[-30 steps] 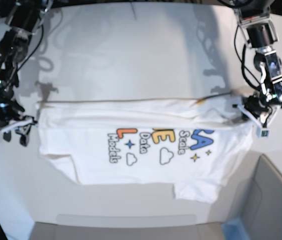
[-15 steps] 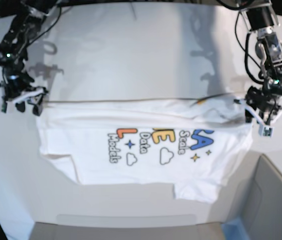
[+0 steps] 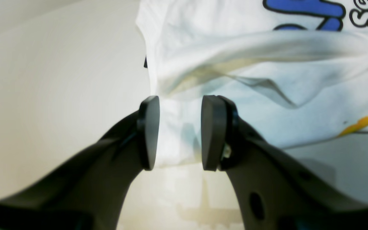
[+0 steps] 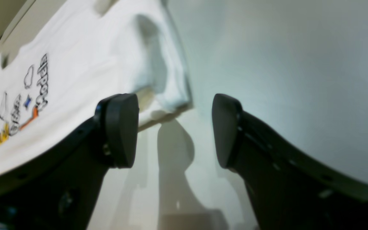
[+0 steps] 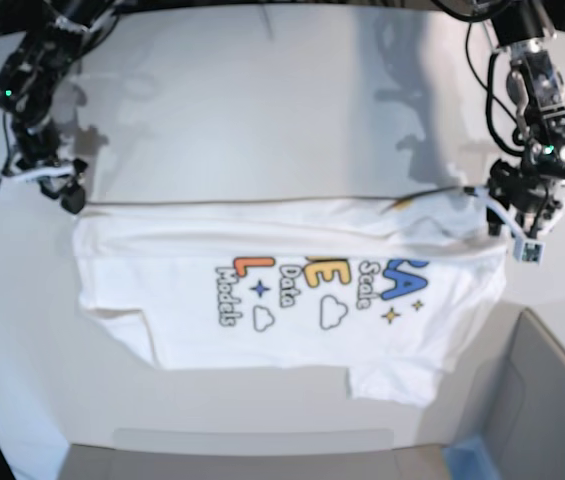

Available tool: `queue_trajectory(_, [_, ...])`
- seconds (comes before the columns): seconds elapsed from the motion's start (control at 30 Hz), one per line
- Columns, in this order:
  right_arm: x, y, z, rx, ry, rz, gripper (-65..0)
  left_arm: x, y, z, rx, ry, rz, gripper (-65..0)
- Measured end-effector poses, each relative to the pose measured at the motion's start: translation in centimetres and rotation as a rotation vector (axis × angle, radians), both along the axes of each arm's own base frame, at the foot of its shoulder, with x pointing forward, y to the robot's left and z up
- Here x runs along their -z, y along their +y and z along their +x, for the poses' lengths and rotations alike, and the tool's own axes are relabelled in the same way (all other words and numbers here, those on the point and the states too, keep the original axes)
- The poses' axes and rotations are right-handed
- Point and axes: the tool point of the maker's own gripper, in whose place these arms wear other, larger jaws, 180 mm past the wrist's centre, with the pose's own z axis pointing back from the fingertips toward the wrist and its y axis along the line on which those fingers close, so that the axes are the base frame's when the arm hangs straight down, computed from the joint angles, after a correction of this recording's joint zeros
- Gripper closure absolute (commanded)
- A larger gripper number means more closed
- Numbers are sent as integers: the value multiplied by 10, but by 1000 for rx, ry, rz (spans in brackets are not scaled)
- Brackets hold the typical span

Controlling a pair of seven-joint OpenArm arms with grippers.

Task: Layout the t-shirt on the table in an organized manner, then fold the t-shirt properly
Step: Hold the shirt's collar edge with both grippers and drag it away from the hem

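The white t-shirt (image 5: 282, 290) lies spread on the white table (image 5: 262, 100), print side up, with its far part folded over along a straight edge. My left gripper (image 5: 515, 222) is at the shirt's far right corner. In the left wrist view the gripper (image 3: 179, 134) is open, its pads (image 3: 214, 132) standing either side of the cloth corner (image 3: 177, 140). My right gripper (image 5: 60, 186) is at the far left corner. In the right wrist view it (image 4: 174, 131) is open and empty, with the shirt's corner (image 4: 171, 95) just past the fingertips.
A grey box (image 5: 552, 400) with a blue edge (image 5: 467, 460) stands at the front right, close to the shirt's sleeve (image 5: 392, 385). A pale strip (image 5: 252, 440) runs along the table's front edge.
My right gripper has moved away from the front, from beside the shirt's left edge up to its far left corner. My left gripper has shifted slightly. The shirt has not moved.
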Motion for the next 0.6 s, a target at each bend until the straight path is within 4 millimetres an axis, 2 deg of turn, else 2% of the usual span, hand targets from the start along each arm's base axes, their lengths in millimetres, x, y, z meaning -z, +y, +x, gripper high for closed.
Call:
queue_trajectory(0.07, [1,-9,0,2,11,16,-365,-2,0,2,-1,-7,-1,-228])
queue_trajectory(0.2, [0,-14,17,-17,27,33,-365,-1,0,1,-2,-2,0,-228])
queue_trajectory(0.3, [1,-3,25,-46,21,45,-365,-2,0,2,-2,-6,-1,-228])
queue_trajectory(0.43, [1,25,36,-140,31,34,-365,-5,4,0,-26,-22,-15,-228])
queue_trajectory(0.53, [1,35,40,-162,28,44,-365,-27,30,-15,-170,-126,-52,-230])
queue_trajectory(0.6, [1,33,39,-160,29,41,-365,-31,40,-25,-167,-132,-38,-242])
